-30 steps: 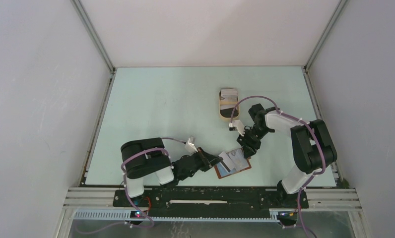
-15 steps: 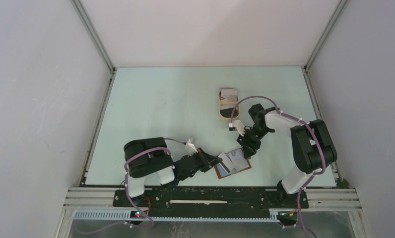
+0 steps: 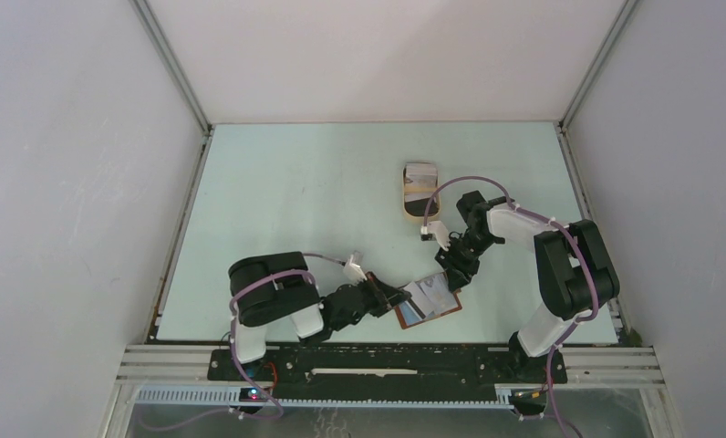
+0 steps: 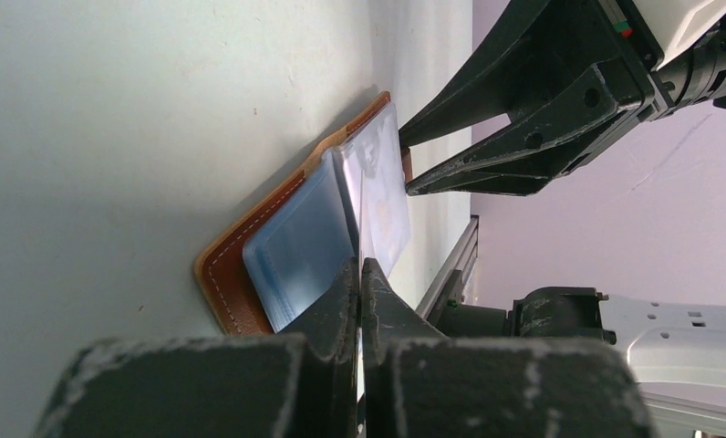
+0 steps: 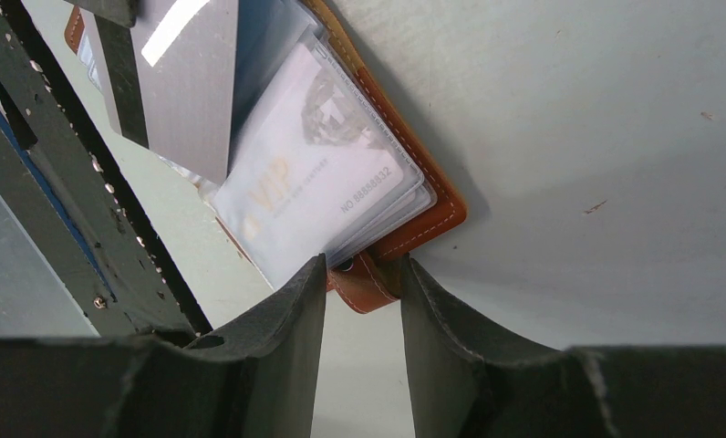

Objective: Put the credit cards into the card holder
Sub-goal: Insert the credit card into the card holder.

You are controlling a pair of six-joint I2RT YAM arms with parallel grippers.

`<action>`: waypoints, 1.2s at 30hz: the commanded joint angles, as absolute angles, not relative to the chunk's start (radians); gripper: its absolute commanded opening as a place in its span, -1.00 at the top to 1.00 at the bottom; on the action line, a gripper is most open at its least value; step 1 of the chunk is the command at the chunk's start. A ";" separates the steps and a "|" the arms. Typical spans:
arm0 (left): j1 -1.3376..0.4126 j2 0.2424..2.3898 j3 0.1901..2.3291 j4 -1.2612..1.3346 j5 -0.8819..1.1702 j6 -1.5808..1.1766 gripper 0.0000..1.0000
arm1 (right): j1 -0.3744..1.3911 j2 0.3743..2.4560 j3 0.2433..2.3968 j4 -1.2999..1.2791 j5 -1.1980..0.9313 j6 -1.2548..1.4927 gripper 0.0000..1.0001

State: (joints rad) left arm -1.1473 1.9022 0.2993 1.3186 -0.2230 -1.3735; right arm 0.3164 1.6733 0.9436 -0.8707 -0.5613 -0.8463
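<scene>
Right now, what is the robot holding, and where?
The left gripper pinches the grey credit card by one end in shut jaws; the right gripper grips the card holder by its strap tab.

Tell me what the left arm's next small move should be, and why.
Probably ease the card further into the holder. The left gripper is shut on the card's edge, and most of the card shows outside the clear sleeves. The right gripper holds the holder by its tab, so it should stay put.
</scene>
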 commanded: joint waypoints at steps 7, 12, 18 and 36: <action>-1.132 1.942 0.334 1.308 -0.197 -1.405 1.00 | 0.325 1.674 0.973 -0.874 -0.572 -0.840 0.13; -1.131 1.950 0.340 1.305 -0.187 -1.410 1.00 | 0.327 1.672 0.973 -0.874 -0.572 -0.839 0.13; -1.129 1.942 0.356 1.264 -0.181 -1.396 1.00 | 0.327 1.672 0.973 -0.873 -0.572 -0.840 0.13; -1.121 1.959 0.384 1.251 -0.142 -1.381 1.00 | 0.328 1.670 0.973 -0.876 -0.574 -0.839 0.13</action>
